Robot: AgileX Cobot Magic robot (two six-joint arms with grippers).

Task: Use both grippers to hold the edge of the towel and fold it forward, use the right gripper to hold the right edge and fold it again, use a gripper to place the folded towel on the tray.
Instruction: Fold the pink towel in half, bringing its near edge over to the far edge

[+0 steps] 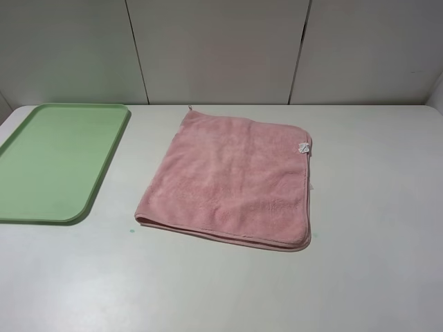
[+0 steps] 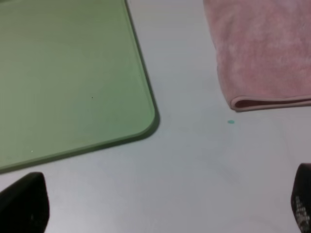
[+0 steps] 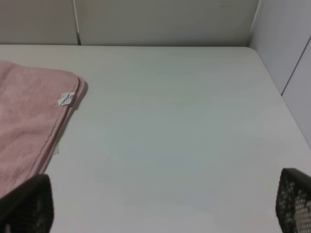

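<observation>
On table (image 1: 374,263): one towel (image 1: 228,180) | one tray (image 1: 55,159) | left tool (image 2: 163,201), right tool (image 3: 160,201) both spread

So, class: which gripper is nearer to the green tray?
Left. The left gripper hangs open just off a rounded corner of the tray. The right gripper is beyond the tagged edge of the towel, with no tray in its view.
</observation>
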